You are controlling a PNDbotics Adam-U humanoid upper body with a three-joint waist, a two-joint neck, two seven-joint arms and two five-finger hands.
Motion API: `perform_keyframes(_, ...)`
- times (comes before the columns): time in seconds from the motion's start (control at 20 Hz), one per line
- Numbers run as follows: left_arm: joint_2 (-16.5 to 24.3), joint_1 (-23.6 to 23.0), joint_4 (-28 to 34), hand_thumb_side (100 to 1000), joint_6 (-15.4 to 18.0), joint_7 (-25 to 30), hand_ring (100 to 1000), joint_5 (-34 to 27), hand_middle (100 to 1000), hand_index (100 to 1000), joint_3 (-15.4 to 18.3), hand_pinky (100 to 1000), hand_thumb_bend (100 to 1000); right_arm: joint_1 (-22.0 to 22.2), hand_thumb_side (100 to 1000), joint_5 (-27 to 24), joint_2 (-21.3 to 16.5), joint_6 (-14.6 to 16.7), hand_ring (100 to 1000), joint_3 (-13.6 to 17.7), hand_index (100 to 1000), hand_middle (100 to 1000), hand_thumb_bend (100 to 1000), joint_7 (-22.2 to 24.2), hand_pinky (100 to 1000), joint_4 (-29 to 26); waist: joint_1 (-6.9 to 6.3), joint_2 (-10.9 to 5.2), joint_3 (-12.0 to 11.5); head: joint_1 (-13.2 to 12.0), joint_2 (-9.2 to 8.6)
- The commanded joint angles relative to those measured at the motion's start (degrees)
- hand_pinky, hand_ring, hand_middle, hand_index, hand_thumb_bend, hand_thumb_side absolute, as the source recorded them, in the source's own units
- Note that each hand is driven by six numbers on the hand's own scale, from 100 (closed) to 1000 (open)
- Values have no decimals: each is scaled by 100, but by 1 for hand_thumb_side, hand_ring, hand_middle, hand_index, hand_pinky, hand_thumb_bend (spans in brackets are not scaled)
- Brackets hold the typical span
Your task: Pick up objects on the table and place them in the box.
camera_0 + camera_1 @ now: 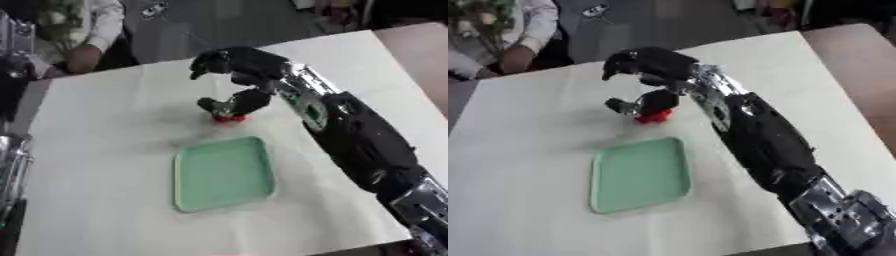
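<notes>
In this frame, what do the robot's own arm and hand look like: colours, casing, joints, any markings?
The right arm enters from the lower right: a bulky, glossy black forearm shell with silver metal joints near the elbow and at the wrist, and a small green patch on the silver wrist section. The right hand is black, with dark fingers. At the left edge, a silver and black part shows, unclear.

I am holding the right hand over a small red object, fingers curling down onto it. A green tray is lying just nearer on the white table.
</notes>
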State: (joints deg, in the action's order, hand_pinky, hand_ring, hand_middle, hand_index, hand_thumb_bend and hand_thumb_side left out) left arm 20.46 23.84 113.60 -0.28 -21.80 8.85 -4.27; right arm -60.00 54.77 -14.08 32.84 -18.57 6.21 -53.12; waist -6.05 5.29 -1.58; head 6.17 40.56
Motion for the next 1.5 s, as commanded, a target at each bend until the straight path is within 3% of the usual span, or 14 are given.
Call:
perform_keyframes(0.05,46,106,99,684,26,7,527,-22,619,740,3,356,530,-200,921,268,-97,-12,754,157,845,832,320,-130,728,141,14,-64,-6,89,-92)
perform_keyframes(0.55,11,189,99,684,41,29,528,-41,619,739,-14,356,530,-111,923,1024,62,289,758,195,849,834,323,-493,737,560,-10,17,-82,149,-158)
perform_keyframes(1.05,-10,233,99,683,56,39,528,-50,619,740,-27,356,531,-133,926,1406,118,472,762,146,852,834,323,-645,745,637,1,26,-118,93,-117)
perform_keyframes(1.5,-68,336,99,683,78,55,528,-65,619,739,-44,356,532,-193,930,1656,152,376,761,245,850,832,315,-785,745,792,-5,116,-191,186,-298)
